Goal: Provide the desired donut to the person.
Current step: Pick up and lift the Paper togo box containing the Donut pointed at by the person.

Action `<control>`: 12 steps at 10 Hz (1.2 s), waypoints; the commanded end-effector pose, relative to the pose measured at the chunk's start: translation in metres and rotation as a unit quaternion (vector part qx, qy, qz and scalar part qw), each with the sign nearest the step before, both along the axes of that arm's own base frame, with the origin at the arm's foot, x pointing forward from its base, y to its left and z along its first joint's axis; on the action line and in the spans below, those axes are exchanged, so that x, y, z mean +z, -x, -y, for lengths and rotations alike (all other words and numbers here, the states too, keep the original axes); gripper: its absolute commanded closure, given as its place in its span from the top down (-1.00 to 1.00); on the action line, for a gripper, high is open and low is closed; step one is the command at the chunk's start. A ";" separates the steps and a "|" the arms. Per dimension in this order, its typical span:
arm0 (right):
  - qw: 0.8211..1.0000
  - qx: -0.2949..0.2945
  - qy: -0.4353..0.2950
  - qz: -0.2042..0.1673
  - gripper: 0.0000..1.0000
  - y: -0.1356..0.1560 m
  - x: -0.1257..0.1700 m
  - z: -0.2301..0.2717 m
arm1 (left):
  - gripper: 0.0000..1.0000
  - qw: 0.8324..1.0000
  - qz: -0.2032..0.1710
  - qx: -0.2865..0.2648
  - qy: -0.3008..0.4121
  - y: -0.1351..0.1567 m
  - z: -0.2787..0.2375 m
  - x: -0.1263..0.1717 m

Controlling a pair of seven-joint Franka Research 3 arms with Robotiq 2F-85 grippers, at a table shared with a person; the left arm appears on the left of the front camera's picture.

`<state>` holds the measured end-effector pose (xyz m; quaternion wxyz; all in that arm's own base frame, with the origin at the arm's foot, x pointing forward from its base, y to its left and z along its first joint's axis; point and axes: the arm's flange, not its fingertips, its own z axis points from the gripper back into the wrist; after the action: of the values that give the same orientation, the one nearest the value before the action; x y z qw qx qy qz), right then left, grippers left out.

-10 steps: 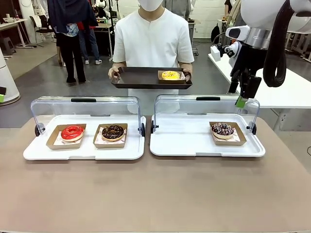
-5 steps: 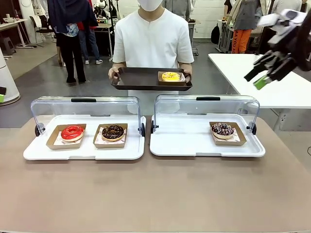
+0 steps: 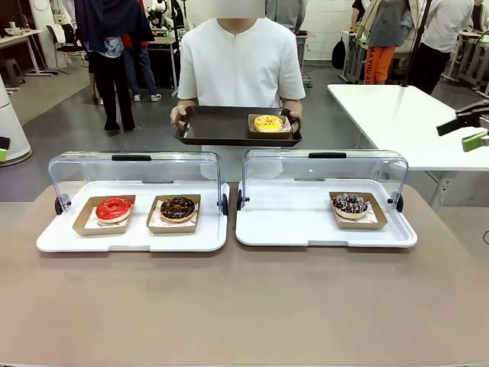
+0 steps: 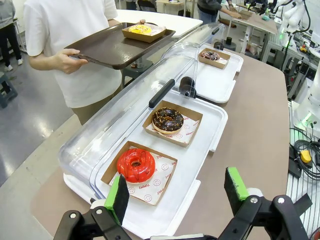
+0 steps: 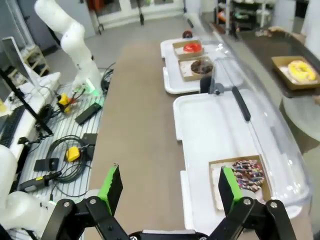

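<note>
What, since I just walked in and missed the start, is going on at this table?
A person stands across the table holding a dark tray with a yellow donut on it. The left gripper and the right gripper are both open and empty. A red donut, a chocolate donut and a sprinkled donut sit in two open display cases.

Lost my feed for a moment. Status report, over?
Left gripper open, empty. Right gripper open, empty, off to the right. Yellow donut on tray held by the person. Case lids open; red donut, chocolate donut, sprinkled donut inside.
</note>
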<state>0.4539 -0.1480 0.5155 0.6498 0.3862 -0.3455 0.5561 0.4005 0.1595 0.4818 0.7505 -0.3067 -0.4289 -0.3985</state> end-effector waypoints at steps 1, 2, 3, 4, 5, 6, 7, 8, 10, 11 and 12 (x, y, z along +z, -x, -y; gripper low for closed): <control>0.999 -0.029 -0.014 0.018 1.00 0.002 -0.016 0.003 | 1.00 1.000 0.004 0.000 0.007 0.001 0.000 0.000; 0.999 -0.037 0.002 0.023 1.00 0.006 -0.022 0.007 | 1.00 1.000 0.004 0.000 0.007 0.001 0.000 0.000; 0.998 -0.046 0.011 0.028 1.00 0.010 -0.026 0.009 | 1.00 1.000 0.004 0.000 0.007 0.001 0.000 0.000; 0.998 -0.051 0.015 0.025 1.00 0.014 -0.029 0.011 | 1.00 1.000 0.004 0.000 0.007 0.001 0.000 0.000; 0.998 -0.056 0.017 0.029 1.00 0.017 -0.029 0.014 | 1.00 1.000 0.004 0.000 0.007 0.001 0.000 0.000; 0.998 -0.057 0.023 0.033 1.00 0.021 -0.027 0.015 | 1.00 1.000 0.004 0.000 0.007 0.001 0.000 0.000; 0.997 -0.059 0.027 0.039 1.00 0.022 -0.024 0.014 | 1.00 1.000 0.004 0.000 0.007 0.001 0.000 0.000; 0.997 -0.057 0.027 0.046 1.00 0.024 -0.021 0.012 | 1.00 1.000 0.004 0.000 0.007 0.001 0.000 0.000; 0.997 -0.054 0.026 0.049 1.00 0.025 -0.020 0.010 | 1.00 1.000 0.004 0.000 0.007 0.001 0.000 0.000; 0.998 -0.044 0.022 0.047 1.00 0.026 -0.019 0.006 | 1.00 1.000 0.004 0.000 0.007 0.001 0.000 0.000; 0.998 -0.039 0.015 0.049 1.00 0.026 -0.017 0.003 | 1.00 1.000 0.004 0.000 0.007 0.001 0.000 0.000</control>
<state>0.4344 -0.1584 0.5040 0.6687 0.3361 -0.3786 0.5446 0.4005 0.1593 0.4818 0.7504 -0.3068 -0.4288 -0.3986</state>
